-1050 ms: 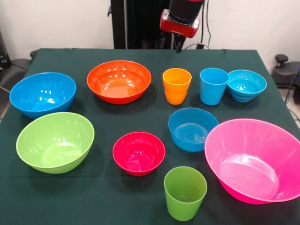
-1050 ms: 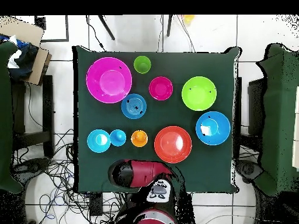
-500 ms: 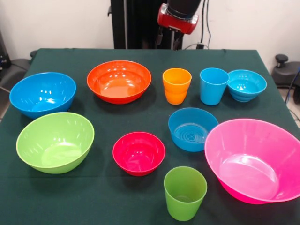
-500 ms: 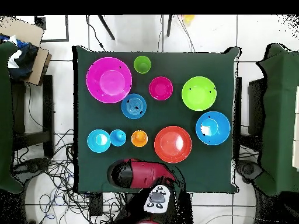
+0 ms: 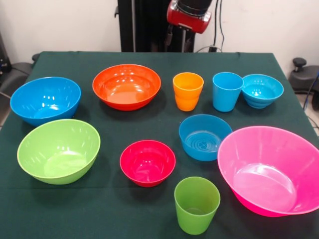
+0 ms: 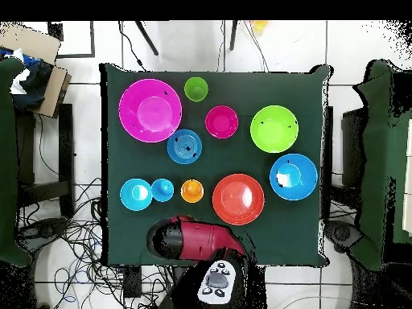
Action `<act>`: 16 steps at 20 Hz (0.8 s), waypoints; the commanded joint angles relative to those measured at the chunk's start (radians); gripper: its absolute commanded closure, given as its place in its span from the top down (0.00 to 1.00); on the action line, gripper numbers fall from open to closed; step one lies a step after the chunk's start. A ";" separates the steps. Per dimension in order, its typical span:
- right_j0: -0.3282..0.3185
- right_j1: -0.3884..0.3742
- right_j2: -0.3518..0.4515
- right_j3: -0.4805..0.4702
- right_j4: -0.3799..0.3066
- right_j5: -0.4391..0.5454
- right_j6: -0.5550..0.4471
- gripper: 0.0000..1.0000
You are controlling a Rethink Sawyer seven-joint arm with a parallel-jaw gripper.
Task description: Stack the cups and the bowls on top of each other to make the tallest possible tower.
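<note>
In view beneath the red wrist above the tabletop's (image 5: pixel 99 211) far edge, the gripper (image 5: pixel 180 40) stands wide open. Carries no visible load.

Finds nothing stacked; judges the task at its very start. Records ten pieces, all upright, mouths up, each apart from the rest except as noted:
- far row: large blue bowl (image 5: pixel 45 99), orange bowl (image 5: pixel 126 85), orange cup (image 5: pixel 188 91), light blue cup (image 5: pixel 227 91), with turquoise bowl (image 5: pixel 261 89) just beside or touching that cup.
- middle: medium blue bowl (image 5: pixel 204 137), red bowl (image 5: pixel 147 162).
- near side: lime green bowl (image 5: pixel 59 150), green cup (image 5: pixel 196 204), pink bowl (image 5: pixel 269 169).

Recommends, as judgement only: choose a wide base such as the pink bowl; take the nearest cup by its rim, squarely from above; centre each piece before release; expect glossy plastic to slip, and nested pieces to add little height.

Notes a dark green cloth over the tabletop, flat and unwrinkled. Notes, from overhead, a pale tiled floor (image 6: pixel 282 40), loose cables (image 6: pixel 72 233) beside the tabletop, and a cardboard box (image 6: pixel 28 40) at one corner.
</note>
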 commanded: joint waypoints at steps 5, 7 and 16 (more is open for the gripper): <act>0.022 0.018 0.067 0.061 0.031 -0.101 0.195 1.00; 0.001 0.015 0.080 0.104 0.023 -0.139 0.196 1.00; -0.071 -0.004 0.098 0.253 -0.009 -0.275 0.194 1.00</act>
